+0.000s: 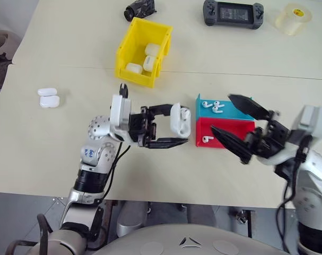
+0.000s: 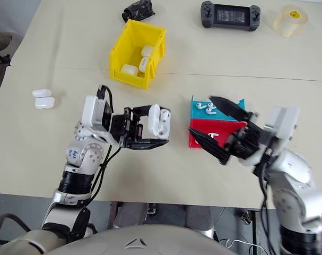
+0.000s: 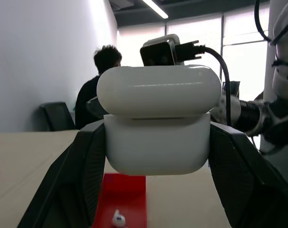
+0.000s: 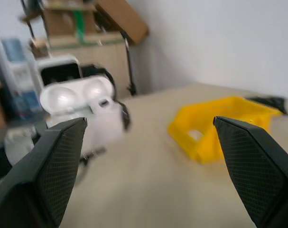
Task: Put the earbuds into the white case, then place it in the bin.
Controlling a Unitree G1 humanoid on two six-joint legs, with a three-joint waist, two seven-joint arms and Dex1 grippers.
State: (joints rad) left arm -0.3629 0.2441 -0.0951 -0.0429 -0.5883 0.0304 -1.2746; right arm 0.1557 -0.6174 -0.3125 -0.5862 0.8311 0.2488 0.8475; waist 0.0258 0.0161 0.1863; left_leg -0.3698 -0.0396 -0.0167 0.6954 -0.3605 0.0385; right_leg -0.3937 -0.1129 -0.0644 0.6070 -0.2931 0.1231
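My left gripper (image 1: 179, 125) is shut on the white case (image 1: 176, 121) and holds it above the table, just left of the trays. In the right wrist view the case (image 4: 82, 109) has its lid flipped open. Three earbuds (image 1: 212, 106) lie in the blue tray (image 1: 235, 112), and two earbuds lie in the red tray (image 1: 229, 127). My right gripper (image 1: 222, 113) hangs open over these trays, nothing between its fingers. The yellow bin (image 1: 130, 45) stands farther back on the table and holds three white cases.
One more white case lies open at the table's left. A black game console (image 1: 233, 13), a tape roll (image 1: 293, 18) and a small black object (image 1: 139, 8) sit along the far edge. A person (image 3: 103, 85) sits in the background of the left wrist view.
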